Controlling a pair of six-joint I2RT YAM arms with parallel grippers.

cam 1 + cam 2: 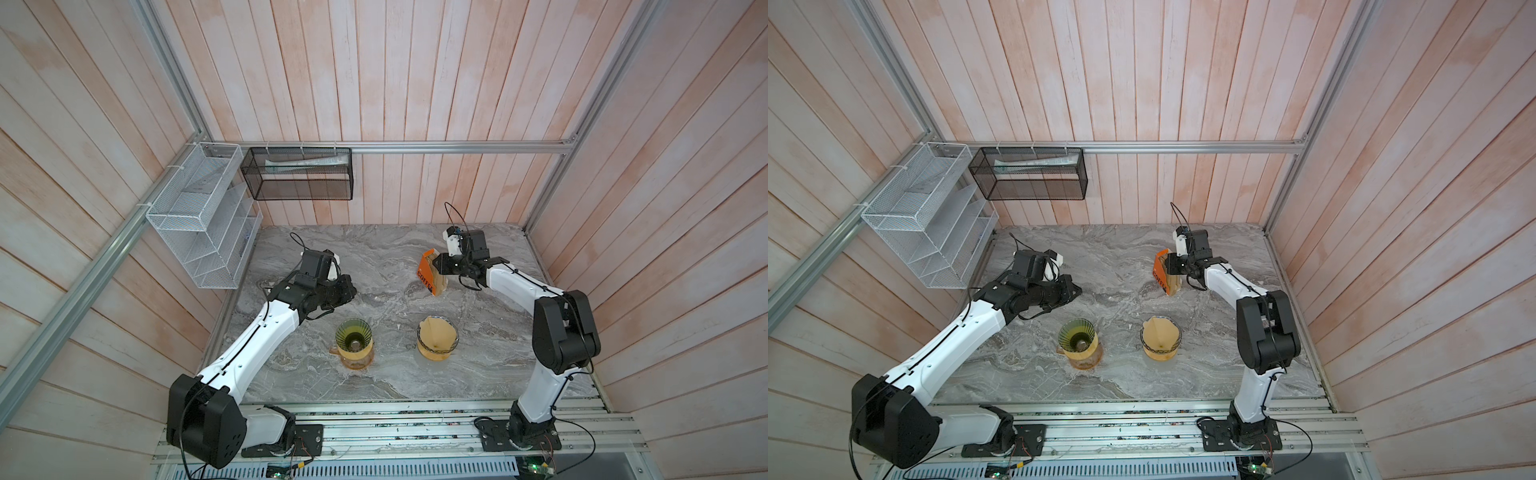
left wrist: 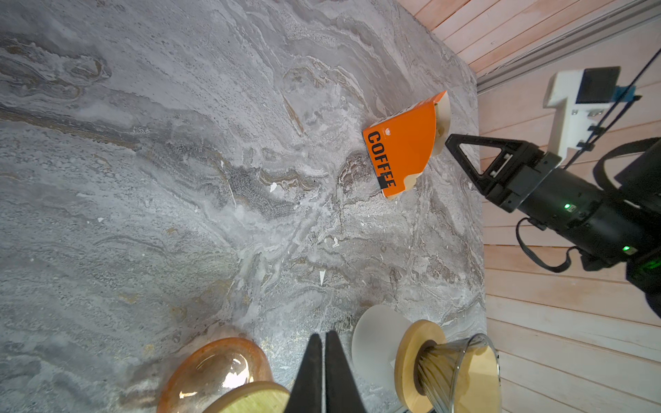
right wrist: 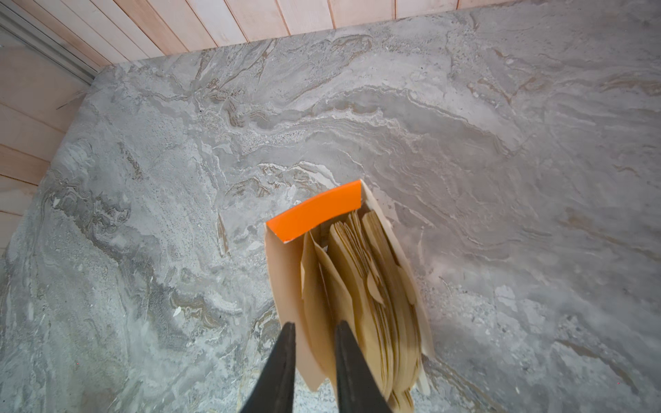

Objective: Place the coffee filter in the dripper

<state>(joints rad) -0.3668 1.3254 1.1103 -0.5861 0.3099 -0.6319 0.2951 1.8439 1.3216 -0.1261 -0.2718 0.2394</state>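
- Right gripper (image 3: 315,323) is at the open mouth of the orange filter box (image 3: 318,214), which stands on the marble table (image 1: 374,257) toward the far right. Its jaws are a narrow gap apart and nothing is pinched.
- Folded brown paper filters (image 3: 375,286) stand fanned inside the box. A loose front filter (image 3: 322,282) lies in the gap between the jaws. One finger may be outside the box wall rather than inside it; the wrist view is too steep to settle this.
- Left gripper (image 2: 323,338) has its fingers pressed together and holds nothing. It hovers over the table behind the green dripper (image 1: 354,337).
- The green dripper sits on an amber carafe (image 1: 356,357), and its bowl is bare. The clear dripper (image 1: 437,338) beside it holds a seated filter (image 1: 432,332). Judgement: the green one is the target.
- Step in hand: single out one filter from the box.
- To do it well:
  - Set one pad on each face of the front filter only, near its upper edge.
  - Close softly, since paper creases.
  - Draw out along the line of the box mouth so that the neighbouring sheets stay put.
- Risks:
  - The cardboard box is likely light and may drag or tip with the pull.
  - Two sheets may cling together.
  - Catching the box wall in the pinch would lift the box itself.
- The idle left gripper could steady the box if it shifts.
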